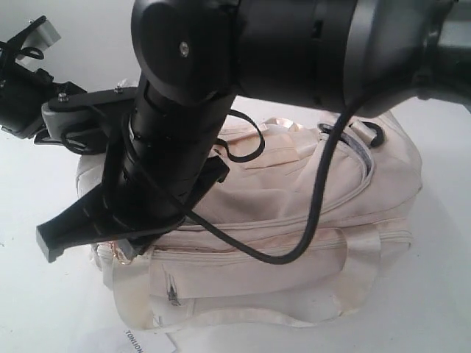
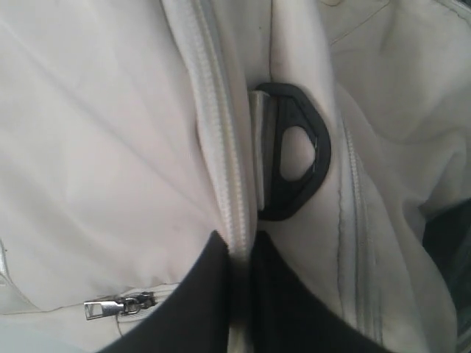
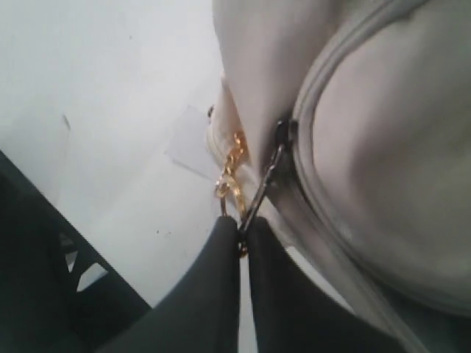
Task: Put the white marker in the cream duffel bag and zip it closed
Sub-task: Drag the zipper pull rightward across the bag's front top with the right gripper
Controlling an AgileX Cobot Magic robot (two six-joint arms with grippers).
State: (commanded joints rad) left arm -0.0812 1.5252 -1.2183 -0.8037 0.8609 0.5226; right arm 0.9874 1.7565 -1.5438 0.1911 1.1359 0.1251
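Your R fingers (image 3: 228,244) are pressing together, clamping the dark zip pull (image 3: 266,180) at one end of the bag (image 1: 294,191). The gold keyring (image 3: 234,165) is hanging just beside their tips. In the ext. view that arm is reaching across the front of the bag to its left end.

Your L fingers (image 2: 219,259) are also closing tight, pinching the bag's zip seam (image 2: 221,147) between them, right by a black strap ring (image 2: 294,151). A silver pocket zip pull (image 2: 118,305) is lying near them.

The bag is sitting on its side on the white desk (image 1: 44,309). Dark lining is showing at its right end.

A paper tag (image 1: 136,338) is lying on the desk touching the bag's front edge. Its black print is reading approx. "TONLION"; no other writing is legible.

The marker isn't showing in any view, so can't tell where it is.
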